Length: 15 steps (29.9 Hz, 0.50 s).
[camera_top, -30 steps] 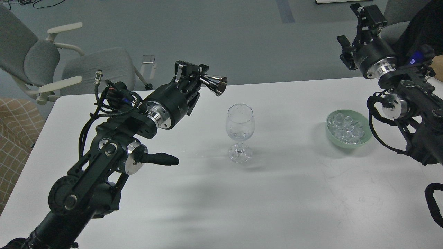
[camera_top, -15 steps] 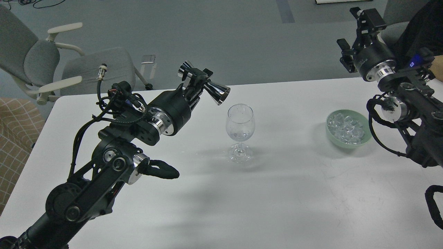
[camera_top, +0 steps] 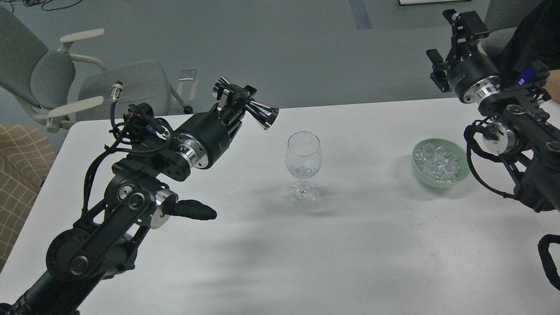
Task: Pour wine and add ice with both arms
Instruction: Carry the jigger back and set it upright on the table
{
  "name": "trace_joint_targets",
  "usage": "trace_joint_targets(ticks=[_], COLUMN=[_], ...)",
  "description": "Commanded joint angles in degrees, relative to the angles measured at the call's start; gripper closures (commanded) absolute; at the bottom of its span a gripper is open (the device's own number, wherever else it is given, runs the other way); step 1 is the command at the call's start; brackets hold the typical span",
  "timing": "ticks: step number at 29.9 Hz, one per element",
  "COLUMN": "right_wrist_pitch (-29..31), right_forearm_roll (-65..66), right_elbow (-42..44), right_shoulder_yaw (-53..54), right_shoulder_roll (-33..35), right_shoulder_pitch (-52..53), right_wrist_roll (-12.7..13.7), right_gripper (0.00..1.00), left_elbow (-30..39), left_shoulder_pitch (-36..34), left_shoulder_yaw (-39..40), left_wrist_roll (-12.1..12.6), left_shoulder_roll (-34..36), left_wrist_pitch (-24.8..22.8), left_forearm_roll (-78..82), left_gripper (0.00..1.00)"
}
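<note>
A clear wine glass [camera_top: 303,166] stands upright in the middle of the white table [camera_top: 358,245]; I can make out glassy bits low in its bowl. My left gripper [camera_top: 238,103] is shut on a shiny steel double-cone jigger [camera_top: 249,105], held on its side above the table to the left of the glass, wide mouth pointing right and slightly down. A pale green bowl [camera_top: 463,177] at the right holds the ice [camera_top: 439,162], several clear chunks. My right gripper [camera_top: 450,39] is open and empty, raised behind and above the bowl.
A grey office chair [camera_top: 87,83] stands behind the table's far left corner. A checked tan cushion [camera_top: 19,175] is at the left edge. A person's dark sleeve [camera_top: 536,35] shows at the top right. The table's far edge runs behind the glass.
My left arm rolled the jigger, showing its second cone, then drew it back very slightly left, away from the glass. The right gripper barely moved.
</note>
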<state>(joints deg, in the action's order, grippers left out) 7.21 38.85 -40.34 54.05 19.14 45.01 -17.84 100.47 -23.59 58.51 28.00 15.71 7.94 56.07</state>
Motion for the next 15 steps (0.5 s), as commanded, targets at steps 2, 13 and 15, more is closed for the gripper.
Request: trace_joint_targets(ticks=[2, 13, 15], right_wrist_pitch=[-0.09, -0.09, -0.09], right_forearm_roll=[0.0, 0.0, 0.0], right_elbow=[0.0, -0.09, -0.09], right_shoulder_yaw=[0.0, 0.0, 0.0], right_shoulder_roll=[-0.06, 0.2, 0.11], right_shoulder_pitch=[-0.01, -0.27, -0.27], right_wrist_roll=[0.09, 0.09, 0.0], right_gripper=[0.0, 0.0, 0.0], left_elbow=[-0.89, -11.86, -14.24], left_shoulder_pitch=[3.46, 14.89, 15.51], left_shoulder_yaw=[7.49, 27.87, 29.46], left_wrist_roll=[0.0, 0.0, 0.0], left_shoulder_roll=[0.28, -0.42, -0.86], left_wrist_pitch=[-0.12, -3.19, -4.07], left_forearm_roll=[-20.72, -52.36, -53.17], left_gripper=[1.0, 1.0, 1.0])
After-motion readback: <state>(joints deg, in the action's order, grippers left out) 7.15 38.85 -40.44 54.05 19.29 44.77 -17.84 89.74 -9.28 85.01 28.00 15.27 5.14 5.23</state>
